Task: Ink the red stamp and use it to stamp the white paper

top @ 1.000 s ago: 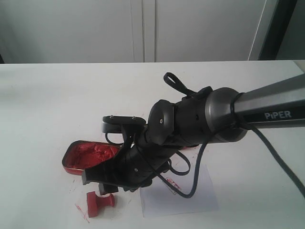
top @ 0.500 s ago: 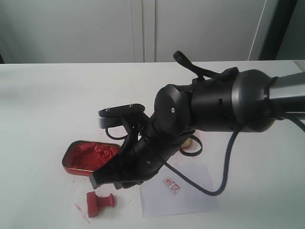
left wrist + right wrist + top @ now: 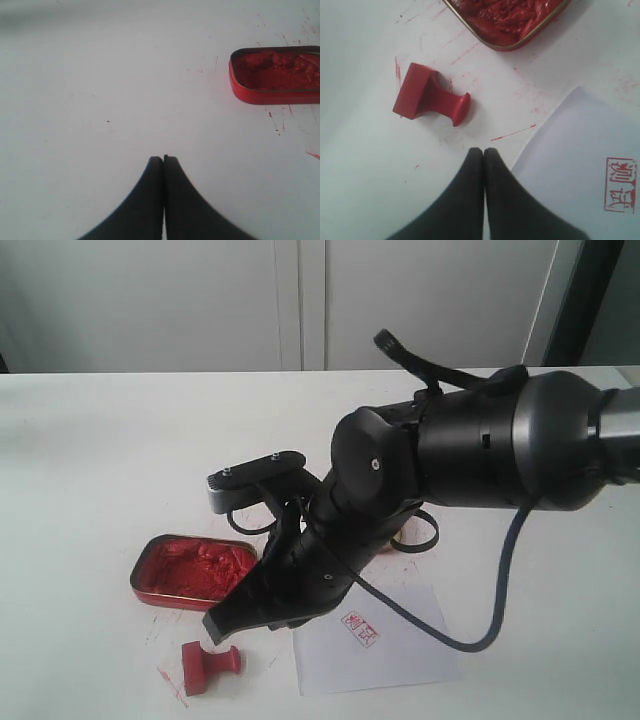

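Observation:
The red stamp (image 3: pixel 208 665) (image 3: pixel 430 97) lies on its side on the white table, its handle toward the white paper (image 3: pixel 375 645) (image 3: pixel 580 165). A small red oblong imprint (image 3: pixel 359 628) (image 3: pixel 620 185) marks the paper. My right gripper (image 3: pixel 222 625) (image 3: pixel 483 150) hangs shut and empty just above the table, between the stamp and the paper's edge, touching neither. The red tin of ink paste (image 3: pixel 193 571) (image 3: pixel 276 74) (image 3: pixel 507 20) sits open behind the stamp. My left gripper (image 3: pixel 163 158) is shut with nothing in it, well away from the tin; it is out of the exterior view.
Red ink smears (image 3: pixel 512 132) streak the table around the stamp and tin. The right arm's bulky dark body (image 3: pixel 460 455) hides the table's middle, with a gold-coloured object (image 3: pixel 404 534) peeking from under it. White cabinets stand behind the table.
The right arm has lifted and pulled back toward the right, uncovering the imprint on the paper. The stamp stays where it lay, on its side.

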`<state>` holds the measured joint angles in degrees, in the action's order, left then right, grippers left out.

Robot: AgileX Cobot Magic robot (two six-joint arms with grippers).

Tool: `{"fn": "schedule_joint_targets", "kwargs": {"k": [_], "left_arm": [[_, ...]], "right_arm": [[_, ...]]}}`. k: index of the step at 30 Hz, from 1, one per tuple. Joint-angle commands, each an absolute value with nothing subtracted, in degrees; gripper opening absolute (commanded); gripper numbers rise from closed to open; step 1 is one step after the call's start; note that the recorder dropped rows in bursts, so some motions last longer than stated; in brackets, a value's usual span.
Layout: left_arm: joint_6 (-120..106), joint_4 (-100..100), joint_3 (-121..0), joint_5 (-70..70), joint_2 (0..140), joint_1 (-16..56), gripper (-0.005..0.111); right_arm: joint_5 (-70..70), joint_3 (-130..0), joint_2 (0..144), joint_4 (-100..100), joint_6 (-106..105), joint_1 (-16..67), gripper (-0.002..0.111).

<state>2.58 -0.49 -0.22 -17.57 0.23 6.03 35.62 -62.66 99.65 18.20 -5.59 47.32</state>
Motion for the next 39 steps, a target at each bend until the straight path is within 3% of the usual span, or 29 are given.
{"fn": "schedule_joint_targets", "kwargs": {"k": [1, 13, 39], "left_arm": [[2.6, -0.7, 0.0, -17.5, 0.0, 5.9, 0.0], [2.6, -0.7, 0.0, -17.5, 0.0, 5.9, 0.0], [2.6, -0.7, 0.0, -17.5, 0.0, 5.9, 0.0]], "right_arm": [[35.6, -62.8, 98.1, 17.4, -5.8, 47.4, 0.0], [36.5, -62.8, 96.6, 17.0, -0.9, 43.5, 0.0], [53.8, -62.8, 93.3, 5.2, 8.5, 14.8, 0.0]]}}
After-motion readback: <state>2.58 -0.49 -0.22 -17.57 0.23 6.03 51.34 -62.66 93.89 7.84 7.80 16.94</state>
